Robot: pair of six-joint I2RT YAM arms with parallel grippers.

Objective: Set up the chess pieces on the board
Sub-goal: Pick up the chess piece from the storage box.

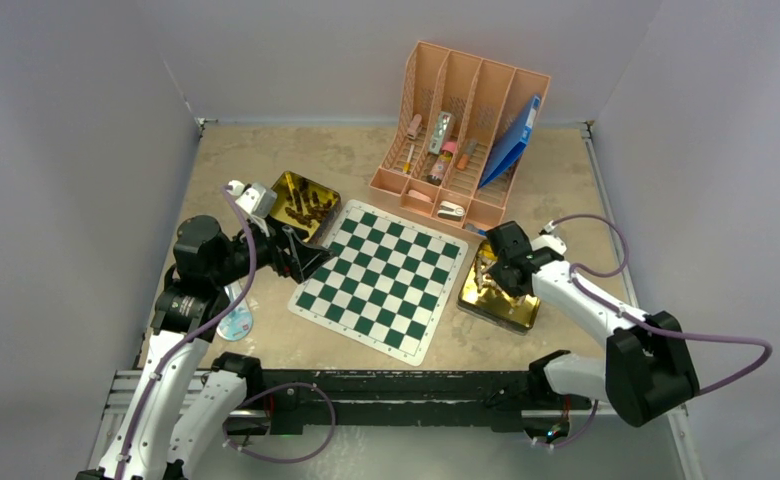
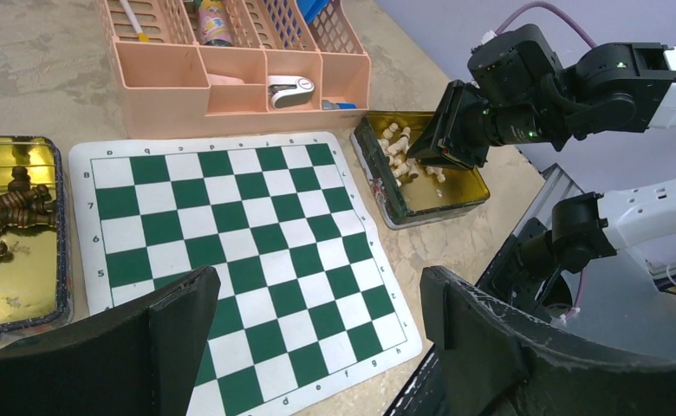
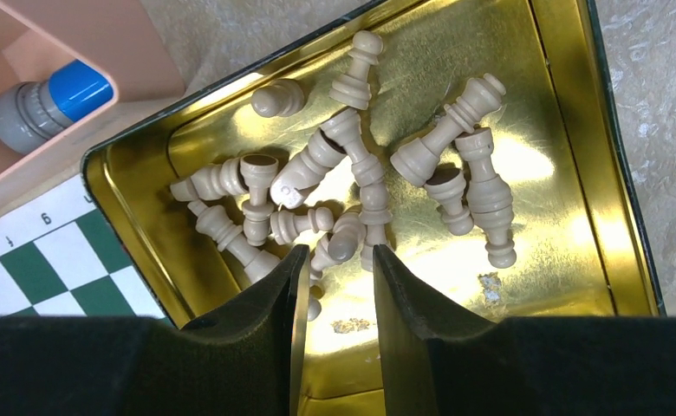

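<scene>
The green-and-white board (image 1: 381, 278) lies flat mid-table, and no piece stands on it. Dark brown chess pieces (image 1: 306, 205) lie heaped in a gold tin (image 1: 288, 185) at the board's far-left corner. Pale chess pieces (image 3: 365, 182) lie tumbled in a second gold tin (image 3: 568, 217) to the board's right. My right gripper (image 3: 339, 253) is down inside that tin, its jaws a narrow gap apart. A lying pale pawn (image 3: 343, 245) has its round head just at the tips, with no grip visible. My left gripper (image 2: 317, 282) hangs wide open and empty over the board's left edge (image 2: 230, 225).
A pink desk organiser (image 1: 461, 130) with markers, tubes and a blue folder (image 1: 514, 140) stands behind the board. A blue-capped tube (image 3: 53, 104) lies in its tray near the right tin. A small disc (image 1: 236, 322) lies beside the left arm. Grey walls enclose the table.
</scene>
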